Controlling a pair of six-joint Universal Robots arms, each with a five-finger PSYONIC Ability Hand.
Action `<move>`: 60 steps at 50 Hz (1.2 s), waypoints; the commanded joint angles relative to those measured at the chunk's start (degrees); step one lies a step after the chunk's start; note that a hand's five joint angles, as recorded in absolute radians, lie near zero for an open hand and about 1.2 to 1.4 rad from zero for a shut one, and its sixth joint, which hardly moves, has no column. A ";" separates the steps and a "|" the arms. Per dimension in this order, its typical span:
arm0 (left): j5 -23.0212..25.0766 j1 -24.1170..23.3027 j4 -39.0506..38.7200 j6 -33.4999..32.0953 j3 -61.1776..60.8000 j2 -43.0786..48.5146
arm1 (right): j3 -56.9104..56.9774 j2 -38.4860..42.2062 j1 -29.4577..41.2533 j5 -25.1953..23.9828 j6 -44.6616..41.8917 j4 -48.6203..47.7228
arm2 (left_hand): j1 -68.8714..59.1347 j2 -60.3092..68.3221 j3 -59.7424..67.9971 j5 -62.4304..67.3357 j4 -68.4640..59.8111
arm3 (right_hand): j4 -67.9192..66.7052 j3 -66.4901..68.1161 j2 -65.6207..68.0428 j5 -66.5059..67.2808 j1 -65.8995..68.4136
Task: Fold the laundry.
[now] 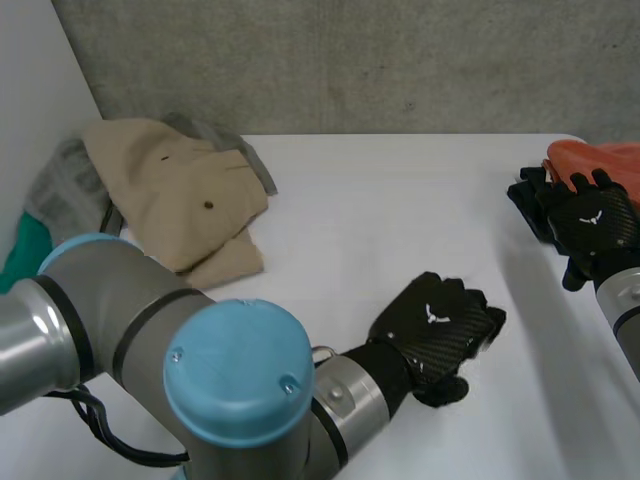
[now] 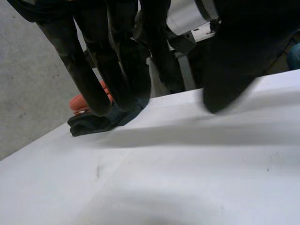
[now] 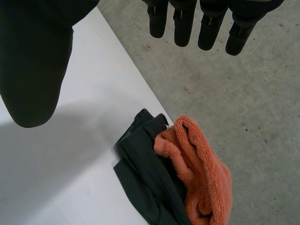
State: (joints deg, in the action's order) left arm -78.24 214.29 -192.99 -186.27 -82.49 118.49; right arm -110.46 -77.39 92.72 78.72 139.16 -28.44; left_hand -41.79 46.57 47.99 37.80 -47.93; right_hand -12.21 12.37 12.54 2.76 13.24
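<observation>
Laundry in two heaps on the white surface (image 1: 380,220). At the surface's far left corner: a beige garment (image 1: 180,195), crumpled, lying on top of a grey garment (image 1: 65,185). Just beside them, at the surface's left edge, a bit of green cloth (image 1: 22,255). At the surface's right edge: an orange towel (image 1: 600,160) bunched against a dark garment (image 1: 527,205), the two touching, the towel on the outer side.

Left hand (image 1: 435,325) above the bare middle of the surface, nearer its front edge, well apart from both heaps. Fingers (image 2: 112,56) loosely bent, spread from the thumb, closed on nothing. Under the palm, bare surface (image 2: 187,164). Beyond the fingertips, at the surface's far edge, the dark garment (image 2: 93,124) and a sliver of the orange towel (image 2: 77,101).

Right hand (image 1: 590,225) over the surface's right edge, above the dark garment and the towel. Fingers (image 3: 183,23) straight, apart from the thumb, holding nothing, clear of the cloth. Below the fingertips, the dark garment (image 3: 145,183) in loose folds at the very rim of the surface (image 3: 70,154). Draped on it and reaching partly past the rim, the orange towel (image 3: 201,178), with grey concrete floor (image 3: 243,93) beyond.
</observation>
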 commanded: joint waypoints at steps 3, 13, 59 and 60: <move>-3.67 18.42 -1.60 -11.20 -0.03 -2.83 | -0.46 0.05 0.19 -0.23 0.14 0.05 | 27.87 -32.65 -34.08 -33.89 34.02 | 2.21 -2.37 -2.54 -2.76 -3.24; -3.06 42.08 2.36 -41.27 -5.13 3.14 | -0.46 0.66 0.54 -0.32 -0.12 -0.04 | 25.18 -29.96 -31.39 -31.19 31.32 | 2.21 -2.37 -2.54 -2.76 -3.24; -4.73 38.14 -7.31 -25.91 5.59 2.46 | 0.15 4.44 0.80 0.21 -0.56 -0.13 | -38.21 33.43 32.01 32.20 -32.07 | 2.21 -2.37 -2.54 -2.76 -3.24; -4.73 37.18 -7.31 -23.81 5.59 0.53 | 0.24 4.44 0.63 0.21 -0.56 -0.13 | -38.21 33.43 32.01 32.20 -32.07 | 2.21 -2.37 -2.54 -2.76 -3.24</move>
State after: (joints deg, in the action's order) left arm -79.63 256.97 -199.92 -219.26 -77.73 127.84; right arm -110.57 -72.85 93.52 78.93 138.52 -28.56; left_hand -63.60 68.30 67.99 56.24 -68.57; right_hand -12.21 12.37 12.54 2.76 13.24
